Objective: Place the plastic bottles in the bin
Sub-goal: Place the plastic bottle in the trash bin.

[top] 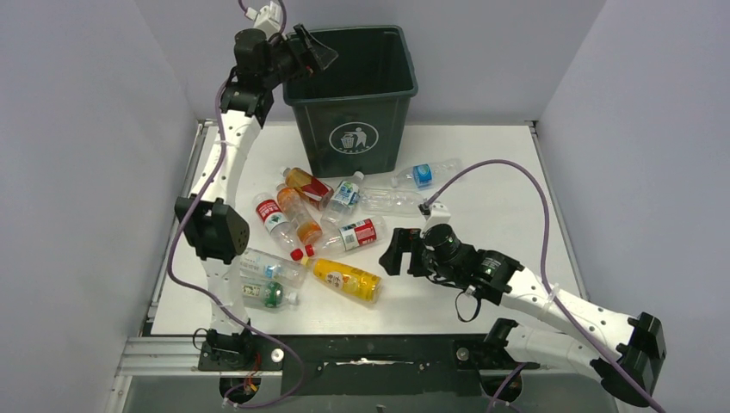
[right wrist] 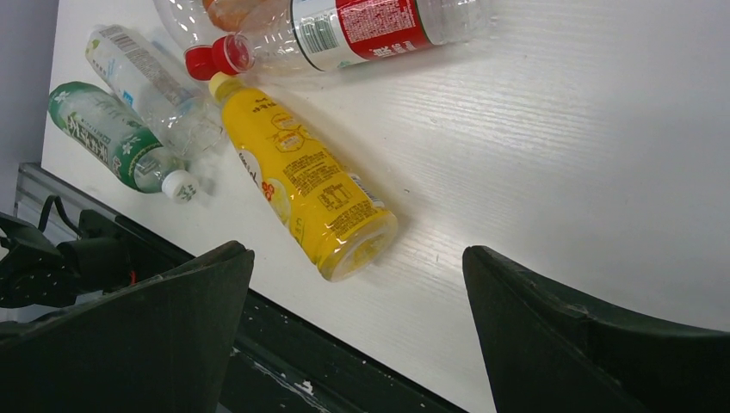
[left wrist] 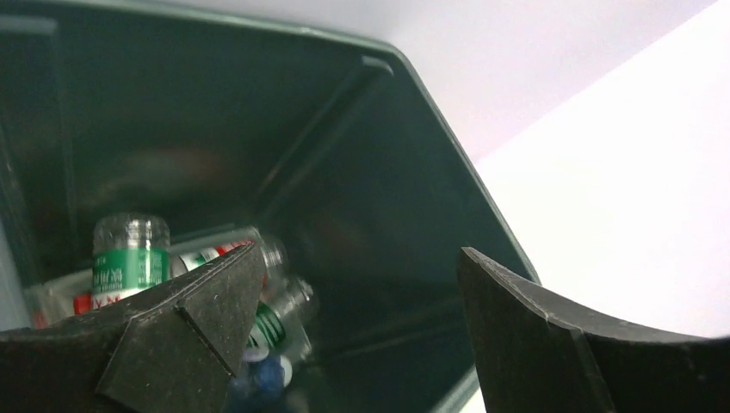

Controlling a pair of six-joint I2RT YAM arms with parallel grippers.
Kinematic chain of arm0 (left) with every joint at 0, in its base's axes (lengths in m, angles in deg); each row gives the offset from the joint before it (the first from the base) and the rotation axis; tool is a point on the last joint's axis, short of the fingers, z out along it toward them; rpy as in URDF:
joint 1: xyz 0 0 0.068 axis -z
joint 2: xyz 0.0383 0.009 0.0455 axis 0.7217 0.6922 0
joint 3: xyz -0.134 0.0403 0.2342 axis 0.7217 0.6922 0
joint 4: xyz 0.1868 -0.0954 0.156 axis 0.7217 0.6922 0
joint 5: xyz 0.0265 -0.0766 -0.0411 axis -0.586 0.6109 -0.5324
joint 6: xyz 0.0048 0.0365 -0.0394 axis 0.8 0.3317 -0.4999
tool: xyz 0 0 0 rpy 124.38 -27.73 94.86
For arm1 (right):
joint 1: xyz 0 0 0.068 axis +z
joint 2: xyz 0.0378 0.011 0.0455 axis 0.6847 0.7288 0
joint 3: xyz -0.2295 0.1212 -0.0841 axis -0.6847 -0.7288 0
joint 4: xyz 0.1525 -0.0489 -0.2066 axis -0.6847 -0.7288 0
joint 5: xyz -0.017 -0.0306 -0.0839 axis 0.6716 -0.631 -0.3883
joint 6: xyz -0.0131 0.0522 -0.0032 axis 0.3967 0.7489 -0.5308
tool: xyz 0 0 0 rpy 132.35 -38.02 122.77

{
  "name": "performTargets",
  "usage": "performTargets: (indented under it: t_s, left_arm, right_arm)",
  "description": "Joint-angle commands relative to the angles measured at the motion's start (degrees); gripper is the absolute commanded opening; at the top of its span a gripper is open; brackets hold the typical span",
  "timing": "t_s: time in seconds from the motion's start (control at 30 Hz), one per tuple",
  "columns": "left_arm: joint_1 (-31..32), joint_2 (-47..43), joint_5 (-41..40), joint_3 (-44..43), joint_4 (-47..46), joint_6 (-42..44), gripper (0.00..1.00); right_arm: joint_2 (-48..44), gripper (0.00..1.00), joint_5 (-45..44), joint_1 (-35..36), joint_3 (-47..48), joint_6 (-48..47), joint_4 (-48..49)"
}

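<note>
The next move depends most on where the yellow bottle (right wrist: pixel 301 185) lies. It lies flat on the tabletop (top: pixel 482 241), just in front of the right jaws. Those jaws are wide open and hold nothing. They hang low over the white top. In the right wrist view the bottle's flat bottom end is closest, about in the middle of the gap between the jaws. Its long side runs away from them on a slant, up and to the left. Its yellow cap is at the far end, right beside the red cap of the red-label bottle (right wrist: pixel 361 30). I think the jaws need to go forward and down, and turn a little, so they can close across the fat middle of the bottle and not along it. The right arm (top: pixel 551 301) is much nearer to this bottle than the left arm (top: pixel 225 155). The left arm is high up at the back, at the left edge of the bin (top: pixel 379 112). The left jaws are open too, with nothing between them, and they look down into the bin. Some plastic bottles (left wrist: pixel 131 258) lie at the bottom of it. Many more are in a loose pile on the tabletop, between the bin and the arms. So the job looks far from done.
</note>
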Motion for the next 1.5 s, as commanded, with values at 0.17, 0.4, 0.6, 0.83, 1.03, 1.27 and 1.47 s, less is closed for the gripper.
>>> performTargets:
  t_s: [0.17, 0.4, 0.6, 0.83, 1.03, 1.27, 1.47]
  left_arm:
    - [3.23, -26.50, 1.03, 29.87, -8.60, -4.62, 0.83]
    - [6.30, -40.05, -0.69, 45.71, -5.88, -4.46, 0.84]
    - [8.66, -46.28, -0.70, 52.95, -2.28, -4.46, 0.84]
    - [10.04, -50.48, -1.25, 59.21, -0.59, -4.53, 0.84]
    - [10.37, -51.86, -1.08, 62.12, -1.12, -5.36, 0.84]
    - [10.66, -51.80, -0.97, 62.33, -1.08, -5.28, 0.84]
    - [10.66, -51.54, -0.89, 62.58, -0.87, -5.29, 0.84]
  right_arm:
    - [5.53, 0.98, 3.13, 1.28, 0.48, -2.48, 7.51]
    - [9.00, 0.98, 4.69, 3.10, 0.13, -3.77, 10.86]
    - [11.47, 0.98, 5.32, 4.04, 0.67, -4.43, 12.14]
    - [12.79, 0.98, 5.50, 5.03, 0.67, -4.29, 13.03]
    - [13.51, 0.98, 5.32, 5.62, 1.12, -4.26, 13.01]
    - [14.08, 0.98, 5.19, 6.04, 1.27, -4.26, 12.99]
    - [14.82, 0.98, 5.52, 6.03, 1.52, -4.75, 13.25]
